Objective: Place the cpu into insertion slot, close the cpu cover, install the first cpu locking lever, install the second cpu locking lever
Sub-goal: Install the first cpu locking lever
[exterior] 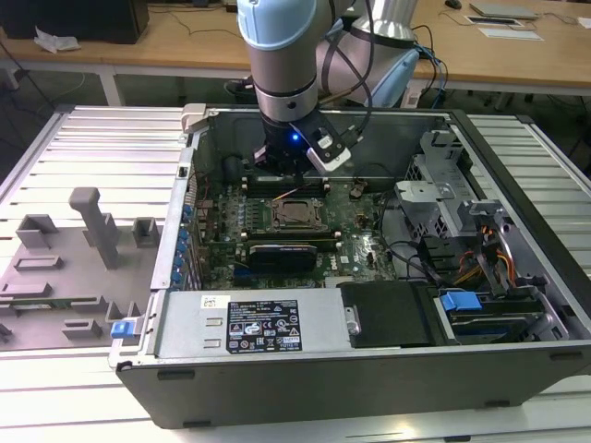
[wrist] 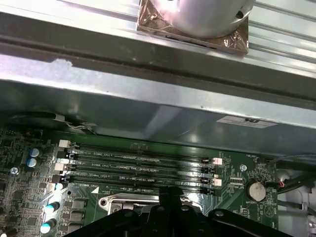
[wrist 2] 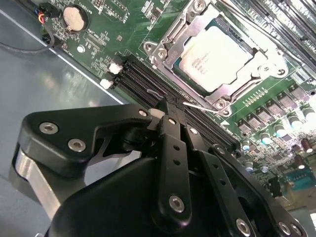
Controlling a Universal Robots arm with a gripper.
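While pincer [wrist 2: 166,104] hangs over memory slots [wrist 2: 140,80] | cpu [wrist 2: 217,57] just beside, socketed

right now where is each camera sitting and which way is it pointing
Exterior view: off the arm, above the open computer case, looking down into it; shows the arm and pincer.
Second wrist view: on the wrist, looking along the pincer at the cpu under its cpu cover.
First wrist view: on the wrist, facing the memory slots and case wall, past the pincer.
Shared: both wrist views show the pincer and memory slots.
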